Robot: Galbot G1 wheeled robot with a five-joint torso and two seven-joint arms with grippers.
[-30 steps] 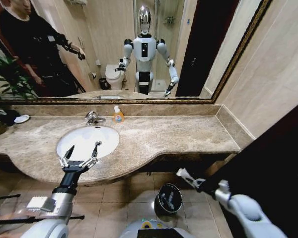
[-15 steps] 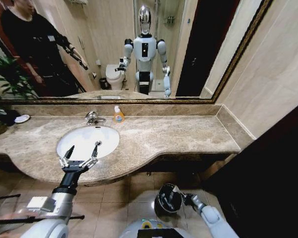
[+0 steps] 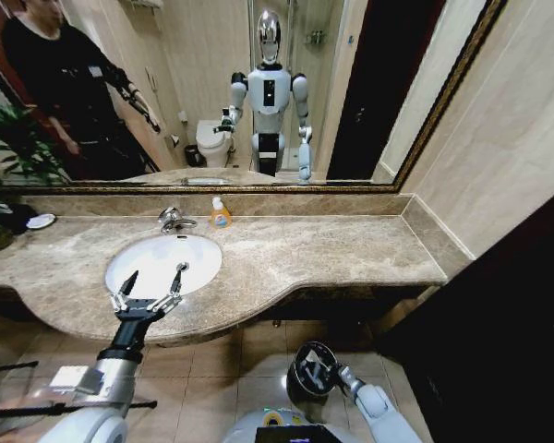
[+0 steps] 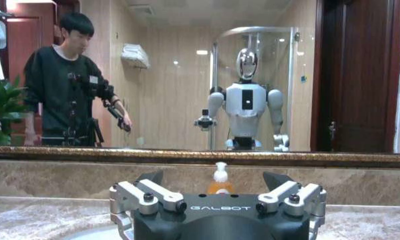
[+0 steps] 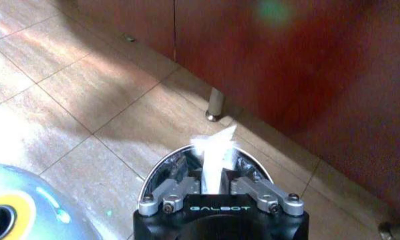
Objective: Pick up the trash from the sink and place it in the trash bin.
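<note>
Our right tool (image 5: pixel 217 186) is pinched on a white packet (image 5: pixel 215 152), low in the right wrist view, with the packet's crumpled tip jutting past the fingers over the trash bin (image 5: pixel 161 170). In the head view that tool (image 3: pixel 325 372) sits at the bottom centre, right at the bin's (image 3: pixel 307 358) dark rim. We judge the risk to be a release too near the rim: the light packet could catch the edge, or cling to a finger, and flutter onto the tiled floor (image 5: pixel 86 100). Our left tool (image 3: pixel 150 288) hangs spread wide over the near edge of the sink (image 3: pixel 166 258), left of centre, holding nothing.
</note>
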